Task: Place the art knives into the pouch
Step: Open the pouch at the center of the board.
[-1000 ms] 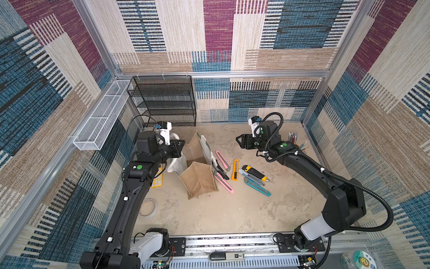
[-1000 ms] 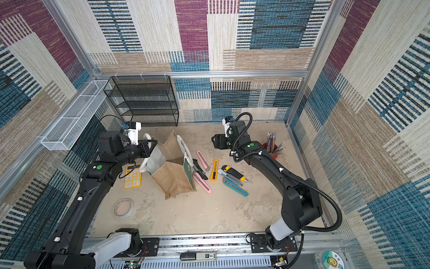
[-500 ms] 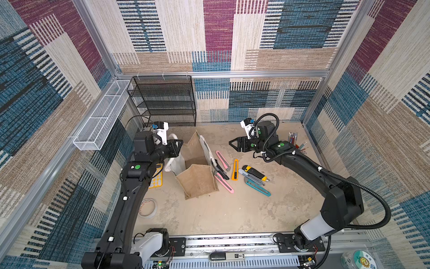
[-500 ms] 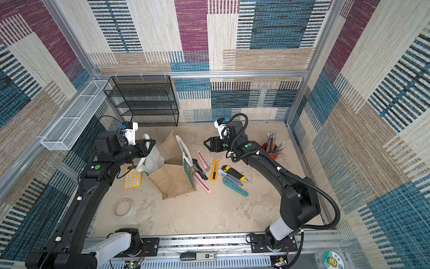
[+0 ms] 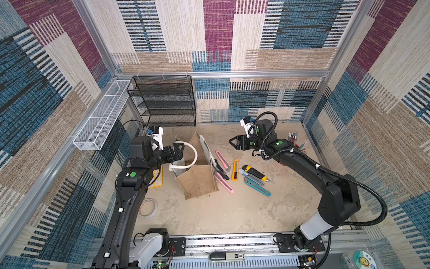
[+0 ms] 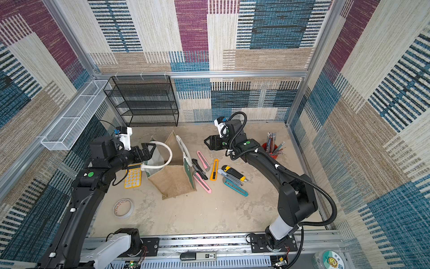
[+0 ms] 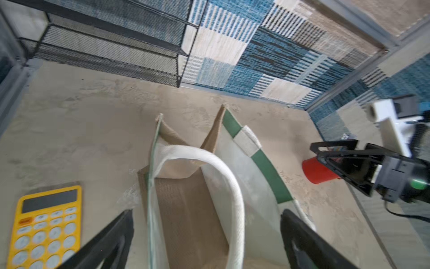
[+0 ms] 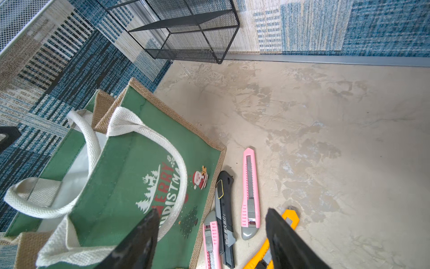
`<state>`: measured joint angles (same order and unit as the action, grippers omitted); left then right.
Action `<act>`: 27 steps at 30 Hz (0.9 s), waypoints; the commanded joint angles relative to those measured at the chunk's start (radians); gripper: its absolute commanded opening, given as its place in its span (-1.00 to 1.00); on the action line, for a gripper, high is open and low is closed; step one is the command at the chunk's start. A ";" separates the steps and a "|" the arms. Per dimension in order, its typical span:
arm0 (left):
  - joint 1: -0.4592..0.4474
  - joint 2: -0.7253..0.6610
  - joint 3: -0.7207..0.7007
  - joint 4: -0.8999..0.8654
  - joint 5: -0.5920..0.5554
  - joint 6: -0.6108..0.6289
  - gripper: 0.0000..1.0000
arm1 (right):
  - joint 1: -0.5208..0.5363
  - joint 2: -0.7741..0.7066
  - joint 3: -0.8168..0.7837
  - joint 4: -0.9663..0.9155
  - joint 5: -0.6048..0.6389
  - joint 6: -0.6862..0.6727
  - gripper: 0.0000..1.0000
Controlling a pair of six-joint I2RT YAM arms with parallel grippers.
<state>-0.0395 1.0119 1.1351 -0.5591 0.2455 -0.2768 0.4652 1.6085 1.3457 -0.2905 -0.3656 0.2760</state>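
Pouch [image 5: 197, 181] stands open, art knives [image 5: 235, 168] all lie on table [image 5: 232, 209] at its 3 o'clock, none seen inside; left pincer [image 5: 179, 149] released by handle [image 5: 194, 151], right pincer [image 5: 232, 142] spread and empty.

Calculator [image 6: 132, 177] left of pouch [image 6: 176, 181]; knives [image 6: 214, 169] right; tape [image 6: 123, 208] before calculator.

Both top views look steeply down from high above the six o'clock edge, taking in the whole mottled beige tabletop [image 5: 244, 216]. The left wrist camera faces about one o'clock and the right wrist camera nine o'clock, both close to the green-faced tan jute tote bag [image 7: 186, 209], which all views share.
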 commanded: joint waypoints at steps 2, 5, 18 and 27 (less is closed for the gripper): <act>-0.001 -0.007 0.010 -0.068 -0.100 0.044 0.98 | 0.001 -0.002 0.010 -0.015 0.020 -0.021 0.46; 0.000 -0.013 0.024 -0.100 -0.098 0.069 0.98 | 0.001 -0.011 0.006 -0.051 0.097 -0.054 0.45; -0.001 0.030 -0.023 -0.100 0.086 0.079 0.98 | -0.029 0.025 -0.147 -0.148 0.300 -0.141 0.12; -0.002 0.032 -0.048 -0.056 0.156 0.060 0.98 | -0.034 0.067 -0.220 -0.074 0.051 -0.061 -0.09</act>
<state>-0.0406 1.0412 1.0885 -0.6533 0.3607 -0.2108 0.4309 1.6585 1.1355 -0.4274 -0.1864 0.1673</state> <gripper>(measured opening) 0.991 0.466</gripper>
